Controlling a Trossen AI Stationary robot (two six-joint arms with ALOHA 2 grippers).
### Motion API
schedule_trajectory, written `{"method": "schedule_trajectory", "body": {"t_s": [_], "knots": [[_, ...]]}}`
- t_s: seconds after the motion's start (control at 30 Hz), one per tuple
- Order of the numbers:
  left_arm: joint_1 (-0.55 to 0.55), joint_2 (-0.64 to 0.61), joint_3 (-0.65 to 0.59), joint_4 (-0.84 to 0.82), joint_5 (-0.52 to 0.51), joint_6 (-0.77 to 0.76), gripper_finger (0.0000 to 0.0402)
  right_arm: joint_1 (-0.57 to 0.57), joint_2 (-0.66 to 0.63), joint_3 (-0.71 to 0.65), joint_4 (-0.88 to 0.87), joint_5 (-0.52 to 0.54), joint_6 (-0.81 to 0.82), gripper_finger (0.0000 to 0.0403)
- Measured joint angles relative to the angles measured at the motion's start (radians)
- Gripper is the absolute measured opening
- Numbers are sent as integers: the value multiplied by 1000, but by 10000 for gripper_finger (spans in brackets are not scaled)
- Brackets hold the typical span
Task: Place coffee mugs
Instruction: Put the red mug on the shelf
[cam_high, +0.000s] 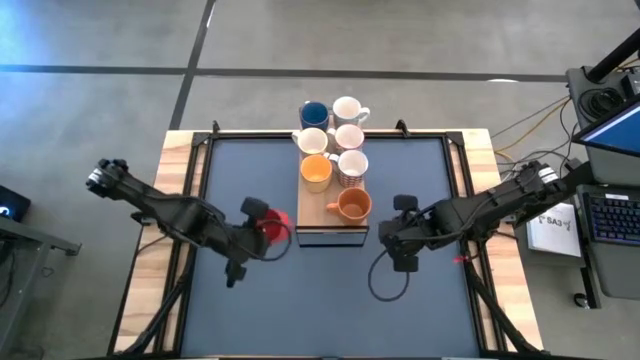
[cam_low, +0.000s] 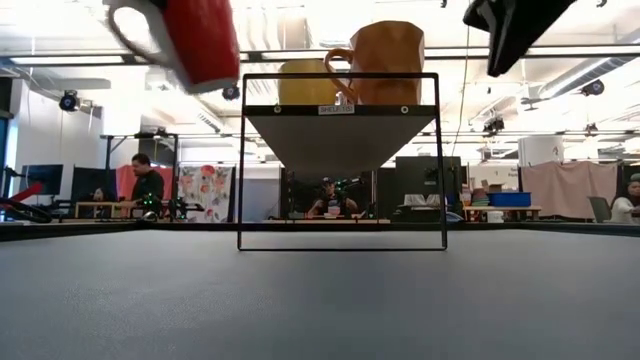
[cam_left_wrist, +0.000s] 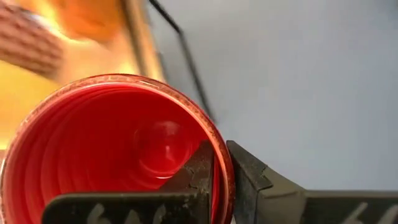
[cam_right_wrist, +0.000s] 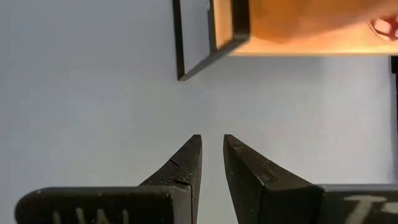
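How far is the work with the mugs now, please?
Seven mugs already stand on the raised wooden board, the brown-orange mug nearest its front. The left claw holds the red mug by its rim, lifted beside the board; it remains to place. The right claw waits empty.

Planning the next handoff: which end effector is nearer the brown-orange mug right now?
Right. The right end effector hangs empty just beside the brown-orange mug on the board's near end; the left end effector, clamping the red mug, sits farther off.

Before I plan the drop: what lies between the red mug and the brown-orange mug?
In the high view, only bare board separates the red mug, held by the left gripper, from the brown-orange mug.
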Motion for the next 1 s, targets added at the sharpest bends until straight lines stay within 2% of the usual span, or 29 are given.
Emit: {"method": "schedule_trajectory", "body": {"t_s": [0.13, 0.43, 0.63, 0.87, 1.0], "knots": [[32, -35, 0, 23, -29, 99, 10, -13, -113, -100, 78, 1, 6, 57], [170, -37, 0, 23, -23, 211, 10, -23, -412, -434, 440, -1, 59, 57], [240, -21, 0, 39, 103, 273, 10, -23, -516, -626, 628, -2, 60, 57], [275, -21, 0, 43, 144, 369, 10, -23, -611, -807, 889, -2, 69, 57], [291, -20, 0, 46, 163, 391, 10, -23, -660, -891, 970, 1, 80, 57]]}}
